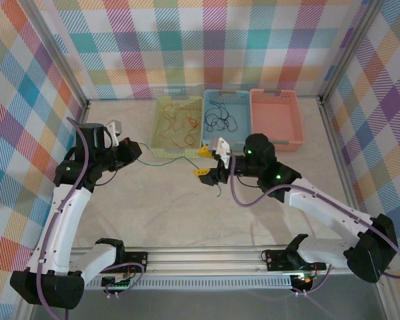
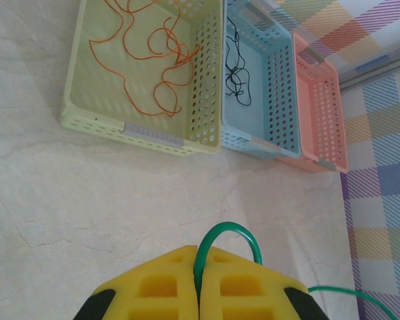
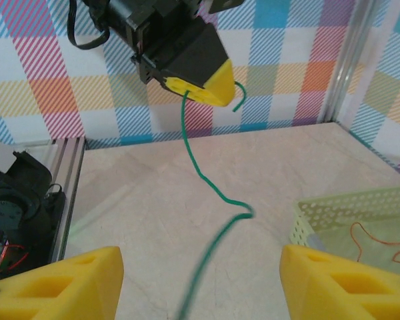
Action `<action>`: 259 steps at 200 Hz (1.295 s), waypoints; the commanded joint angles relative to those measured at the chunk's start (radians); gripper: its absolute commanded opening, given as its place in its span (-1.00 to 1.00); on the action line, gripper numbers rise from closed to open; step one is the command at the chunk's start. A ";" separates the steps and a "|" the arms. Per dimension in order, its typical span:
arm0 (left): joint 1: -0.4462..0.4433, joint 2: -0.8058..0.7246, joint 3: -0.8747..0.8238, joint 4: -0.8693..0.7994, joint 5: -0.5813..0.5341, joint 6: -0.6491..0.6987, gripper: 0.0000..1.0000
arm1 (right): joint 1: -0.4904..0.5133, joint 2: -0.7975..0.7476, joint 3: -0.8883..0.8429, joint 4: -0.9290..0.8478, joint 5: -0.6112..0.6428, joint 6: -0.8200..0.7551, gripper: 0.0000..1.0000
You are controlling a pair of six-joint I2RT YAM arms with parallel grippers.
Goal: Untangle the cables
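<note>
**Where everything's sitting right now**

Three baskets in a row at the table's (image 1: 153, 213) far side. The left basket (image 1: 177, 153) has cables (image 1: 177, 123) in it, and so does the middle basket (image 1: 227, 93). The right basket (image 1: 300, 120) sits beside that one. In front of them, a loose cable (image 3: 188, 133) runs from the left gripper (image 1: 130, 152) over to the right gripper (image 1: 203, 162).

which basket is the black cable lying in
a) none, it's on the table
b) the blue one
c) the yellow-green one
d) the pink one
b: the black cable lies on the floor of the blue basket, the middle one of the three.
</note>
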 commanded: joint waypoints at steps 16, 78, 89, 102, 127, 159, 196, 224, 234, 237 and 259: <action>-0.002 -0.009 0.021 -0.018 0.022 0.035 -1.00 | 0.044 0.087 0.067 -0.142 0.018 -0.092 0.31; -0.003 -0.028 0.016 -0.031 0.013 0.042 -1.00 | 0.073 0.165 0.111 -0.126 0.082 -0.090 -0.51; -0.002 -0.030 0.015 -0.032 0.013 0.042 -1.00 | 0.072 0.168 0.110 -0.120 0.093 -0.089 -0.72; -0.002 -0.034 0.015 -0.034 0.012 0.042 -1.00 | 0.072 0.168 0.107 -0.117 0.116 -0.091 -0.97; -0.002 -0.042 0.005 -0.032 0.005 0.037 -1.00 | 0.072 0.139 0.067 -0.048 0.147 -0.076 -1.00; -0.002 -0.093 -0.110 0.041 0.032 -0.052 -1.00 | 0.072 0.109 0.021 0.153 0.271 0.116 -1.00; -0.020 -0.166 -0.371 0.248 0.119 -0.221 -1.00 | 0.072 0.126 -0.068 0.595 0.428 0.442 -1.00; -0.085 -0.183 -0.463 0.316 0.097 -0.280 -1.00 | 0.072 0.200 -0.062 0.843 0.489 0.597 -1.00; -0.118 -0.186 -0.482 0.331 0.079 -0.293 -1.00 | 0.072 0.228 -0.047 0.892 0.503 0.640 -1.00; -0.128 -0.186 -0.487 0.336 0.072 -0.294 -1.00 | 0.072 0.236 -0.042 0.908 0.505 0.652 -1.00; -0.193 -0.177 -0.512 0.344 0.014 -0.297 -1.00 | 0.072 0.280 -0.010 0.978 0.508 0.724 -1.00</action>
